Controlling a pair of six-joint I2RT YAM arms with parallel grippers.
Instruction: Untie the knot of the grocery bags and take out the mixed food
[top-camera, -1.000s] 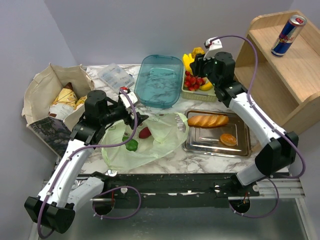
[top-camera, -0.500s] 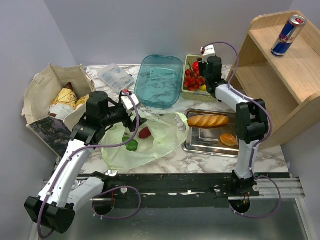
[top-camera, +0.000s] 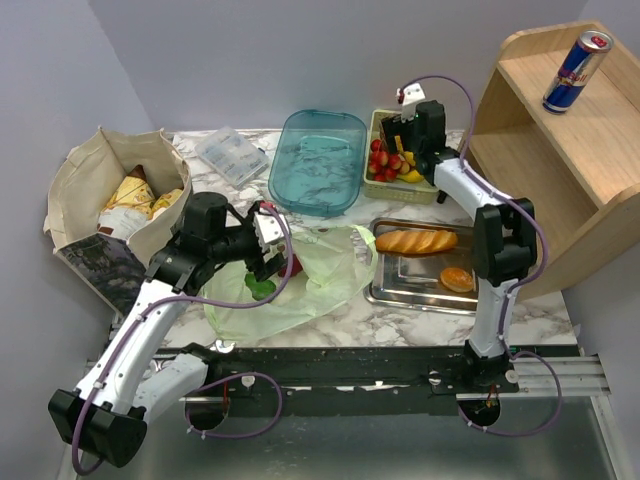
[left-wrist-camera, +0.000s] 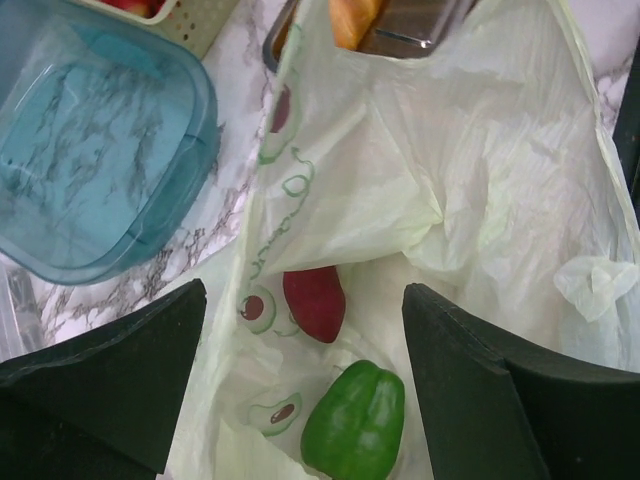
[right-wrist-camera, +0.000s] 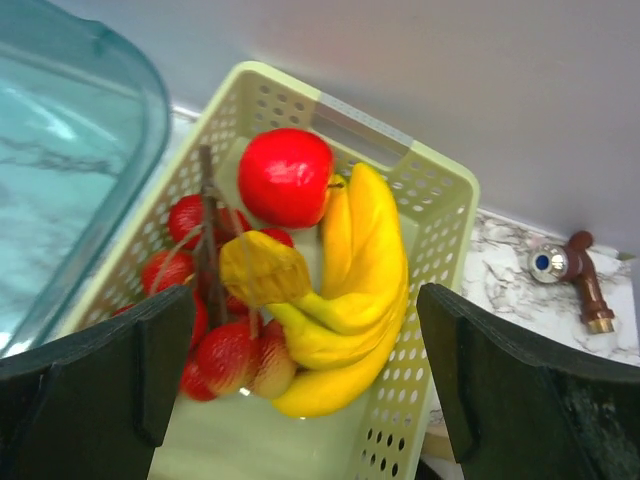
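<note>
The pale green grocery bag lies flat on the marble with its mouth open; no knot shows. Inside it lie a green bell pepper and a magenta-red vegetable. My left gripper hovers open just above them, touching neither, and it is over the bag's left part. My right gripper stands open over the perforated basket, where bananas, small round red fruits and a red round fruit lie. The beige tote stands at the far left with crisp bags inside.
A teal clear tub sits between bag and basket. A metal tray holds a bread loaf and a bun. A wooden shelf at the right carries a drink can. A clear plastic pack lies at the back.
The right gripper moved lower over the basket and opened wide; the bananas now lie in the basket. The left gripper moved lower over the bag's opening.
</note>
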